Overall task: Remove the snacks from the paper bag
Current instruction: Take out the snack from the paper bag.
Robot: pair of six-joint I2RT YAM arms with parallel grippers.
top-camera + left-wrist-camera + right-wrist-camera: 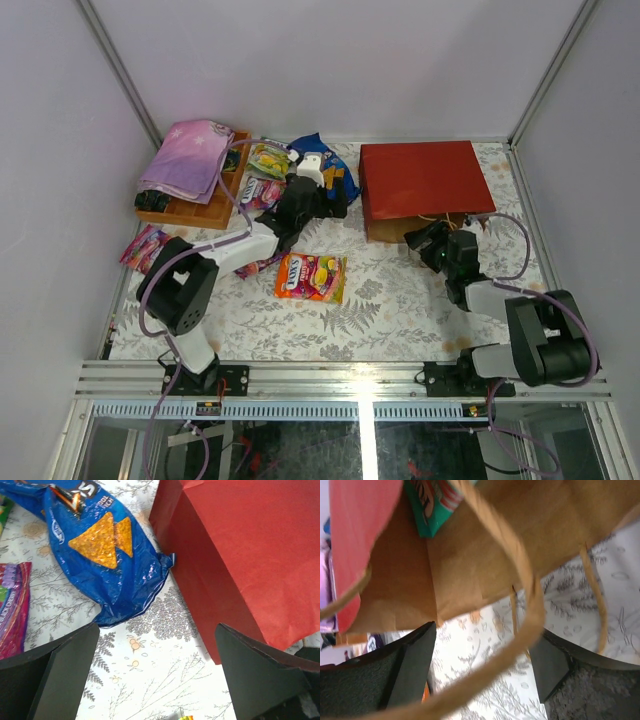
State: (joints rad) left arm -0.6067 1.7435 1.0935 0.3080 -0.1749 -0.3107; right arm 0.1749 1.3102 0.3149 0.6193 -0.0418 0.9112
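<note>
The red paper bag (425, 185) lies flat at the back right, its brown mouth (485, 555) facing the near side. A teal packet (432, 505) shows inside it. My right gripper (482, 650) stands open at the bag's mouth (428, 238), and a twisted paper handle (522, 585) loops across the gap between its fingers. My left gripper (155, 665) is open and empty over the cloth, between the dark-blue chip bag (105, 550) and the red bag's side (250, 560). An orange packet (311, 277) lies mid-table. Purple packets (143, 247) and a green-yellow one (268, 160) lie to the left.
A wooden tray (205, 212) at the back left carries a folded pink-purple cloth (190, 158). White walls close in the table on three sides. A second purple packet (12, 605) lies left of my left fingers.
</note>
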